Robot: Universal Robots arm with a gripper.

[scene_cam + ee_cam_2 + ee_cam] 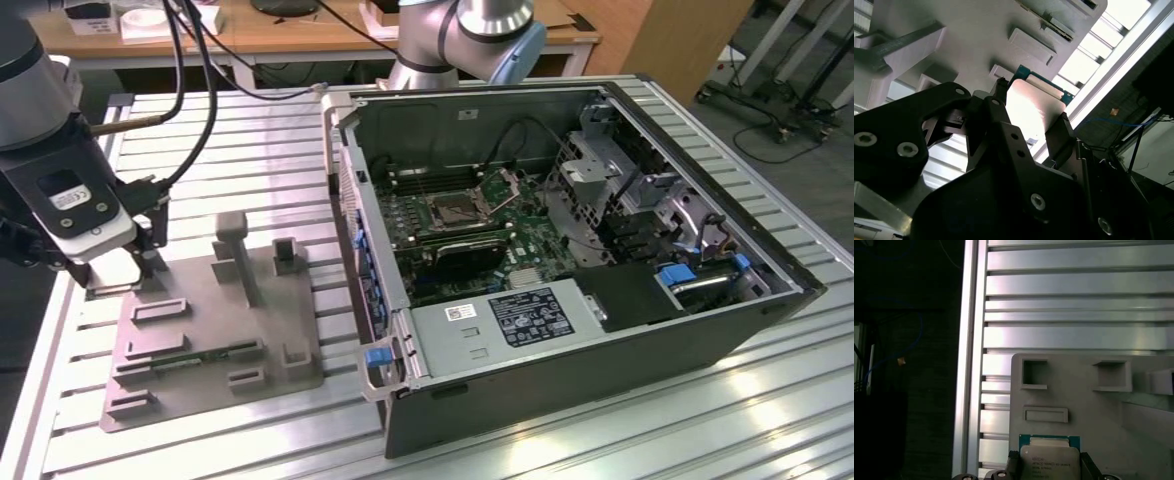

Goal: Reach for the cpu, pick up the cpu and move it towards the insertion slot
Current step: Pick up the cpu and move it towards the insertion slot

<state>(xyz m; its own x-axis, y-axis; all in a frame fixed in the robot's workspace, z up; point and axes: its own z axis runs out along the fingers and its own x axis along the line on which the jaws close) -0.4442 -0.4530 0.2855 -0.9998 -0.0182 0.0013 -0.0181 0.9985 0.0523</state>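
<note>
Slip is the main risk: the gripper (pixel 114 283) pinches the cpu (pixel 1031 107) by two opposite edges only, fingers (pixel 1061 132) closed against its thin rim, at the tray (pixel 200 335) corner. A tilted lift could drop it or snag the tray, well apart from the slot (pixel 454 208).

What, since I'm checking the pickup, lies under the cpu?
Under the cpu is the grey tray, whose surface shows around it. The spot directly beneath, and any recess there, is covered by the chip itself.
</note>
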